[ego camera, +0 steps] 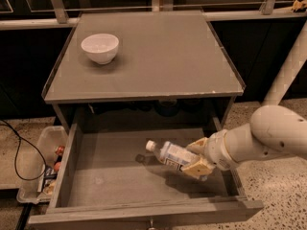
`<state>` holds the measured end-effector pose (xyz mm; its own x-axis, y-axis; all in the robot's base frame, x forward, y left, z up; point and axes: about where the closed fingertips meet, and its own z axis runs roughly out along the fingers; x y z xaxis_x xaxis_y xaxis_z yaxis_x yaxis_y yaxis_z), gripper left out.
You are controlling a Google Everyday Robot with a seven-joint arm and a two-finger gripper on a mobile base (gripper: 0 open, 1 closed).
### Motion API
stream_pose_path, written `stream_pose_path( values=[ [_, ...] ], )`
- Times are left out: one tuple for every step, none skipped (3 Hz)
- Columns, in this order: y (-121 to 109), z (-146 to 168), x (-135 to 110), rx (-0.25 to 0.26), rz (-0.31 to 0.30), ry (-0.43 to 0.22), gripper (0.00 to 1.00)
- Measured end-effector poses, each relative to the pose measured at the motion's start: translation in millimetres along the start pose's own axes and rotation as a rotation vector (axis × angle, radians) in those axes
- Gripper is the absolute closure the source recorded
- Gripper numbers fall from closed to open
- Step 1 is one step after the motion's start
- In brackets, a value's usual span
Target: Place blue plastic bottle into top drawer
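The grey cabinet (pixel 158 56) has its top drawer (pixel 110 176) pulled open toward the near side. The white arm (pixel 268 138) reaches in from the right. A clear bin (pixel 41 152) sits on the floor at left, and a white bowl (pixel 100 47) stands on the cabinet top, far left. The gripper (pixel 193 157) clasps the blue plastic bottle (pixel 170 154) inside the drawer's right half, tilted, cap pointing left.

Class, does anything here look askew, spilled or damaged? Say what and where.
Nothing is spilled or damaged. Only the blue plastic bottle is askew: the hand holds it tilted, cap leftward, over the right half of the open top drawer.
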<state>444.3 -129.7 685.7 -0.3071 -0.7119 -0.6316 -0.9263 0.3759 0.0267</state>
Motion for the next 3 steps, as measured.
stream_pose_path(
  values=[
    [-6,31,17,0.031,0.018,-0.040,1.00],
    [-13,52,24,0.063,0.026,-0.062,1.00],
    [-14,52,23,0.070,0.027,-0.064,0.82]
  ],
)
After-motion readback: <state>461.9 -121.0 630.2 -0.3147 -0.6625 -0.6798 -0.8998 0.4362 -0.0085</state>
